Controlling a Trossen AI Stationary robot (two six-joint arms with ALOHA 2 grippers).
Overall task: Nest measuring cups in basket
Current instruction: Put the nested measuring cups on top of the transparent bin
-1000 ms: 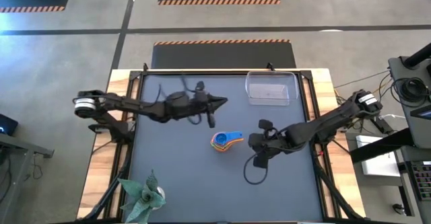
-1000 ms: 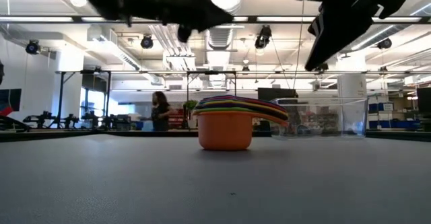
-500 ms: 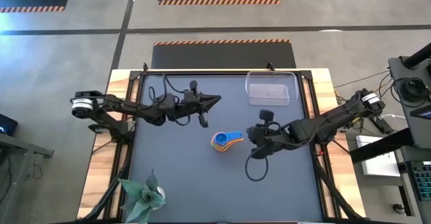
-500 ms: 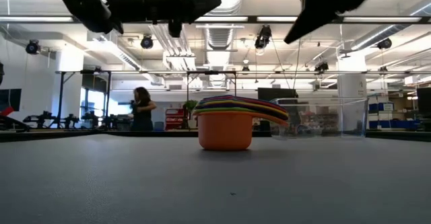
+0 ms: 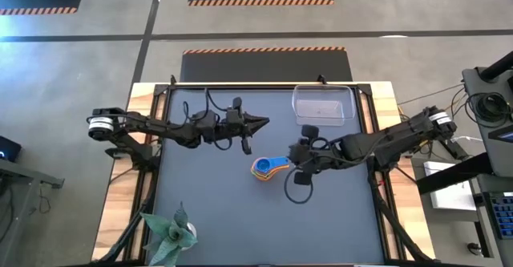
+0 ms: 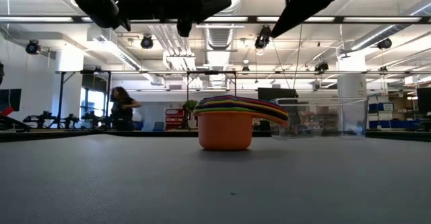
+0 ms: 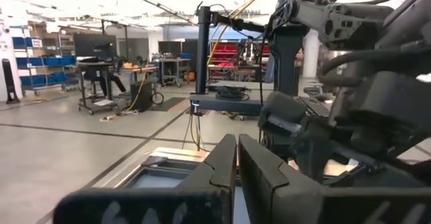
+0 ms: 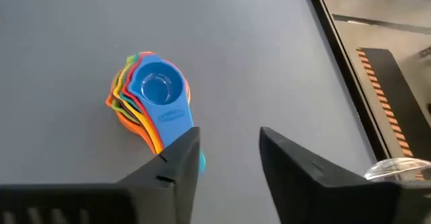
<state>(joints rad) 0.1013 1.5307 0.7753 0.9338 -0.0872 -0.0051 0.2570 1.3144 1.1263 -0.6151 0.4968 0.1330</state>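
Roughly mid-table, the measuring cups [image 5: 265, 167] sit nested in one stack on the grey table [image 5: 208, 211], blue on top and orange at the bottom, handles fanned toward the right, long axis left-right; the blue handle carries raised lettering too small to read. Clear basket [image 5: 324, 105] sits apart at the far right of the table, not holding the stack. Right gripper [image 8: 227, 158] hovers just right of the stack with jaws apart and nothing between them; left gripper [image 7: 237, 162] hangs over the table's upper-middle part, jaws together, gripping nothing.
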